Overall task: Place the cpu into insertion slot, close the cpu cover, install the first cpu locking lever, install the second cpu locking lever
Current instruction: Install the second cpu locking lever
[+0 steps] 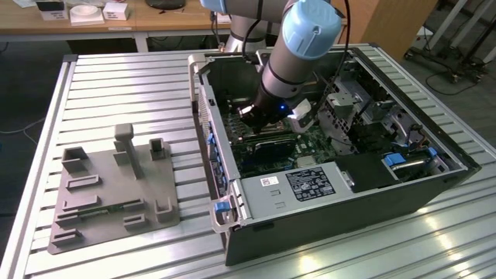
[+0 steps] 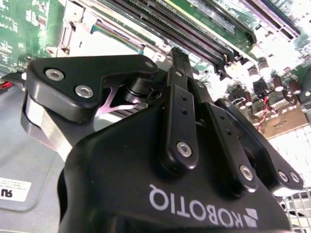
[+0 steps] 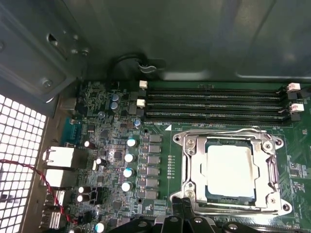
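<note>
Lying seated beside jaws [image 3: 187, 216]: cpu [image 3: 229, 167]

I work in a robotics lab; my slatted aluminium tabletop [image 1: 116, 81] carries an opened computer case [image 1: 341, 192]; a wooden bench [image 1: 155, 20] stands far behind.

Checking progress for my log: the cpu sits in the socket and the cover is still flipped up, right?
Not quite. The cpu does sit in the socket, but the first wrist view shows the cover lying flat around it, not flipped up.
</note>
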You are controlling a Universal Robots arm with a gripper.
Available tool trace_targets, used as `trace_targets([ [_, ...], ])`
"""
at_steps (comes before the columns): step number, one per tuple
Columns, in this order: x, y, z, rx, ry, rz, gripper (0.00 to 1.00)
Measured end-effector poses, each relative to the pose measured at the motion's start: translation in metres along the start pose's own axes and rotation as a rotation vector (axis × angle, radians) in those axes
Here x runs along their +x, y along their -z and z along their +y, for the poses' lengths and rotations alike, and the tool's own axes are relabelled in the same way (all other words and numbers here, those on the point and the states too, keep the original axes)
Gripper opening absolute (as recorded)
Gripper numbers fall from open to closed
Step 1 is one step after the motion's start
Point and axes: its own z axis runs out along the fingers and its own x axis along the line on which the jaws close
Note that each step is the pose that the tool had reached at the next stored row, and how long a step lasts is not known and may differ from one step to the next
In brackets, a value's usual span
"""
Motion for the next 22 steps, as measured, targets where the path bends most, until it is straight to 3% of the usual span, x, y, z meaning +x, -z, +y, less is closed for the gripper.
trace_targets([
  [14, 0.0012, -0.0043, -0.0013, -0.0036, 0.001, 0.0003, 0.10],
  [22, 0.0011, -0.0063, -0.0008, -0.0121, 0.004, 0.0005, 0.10],
])
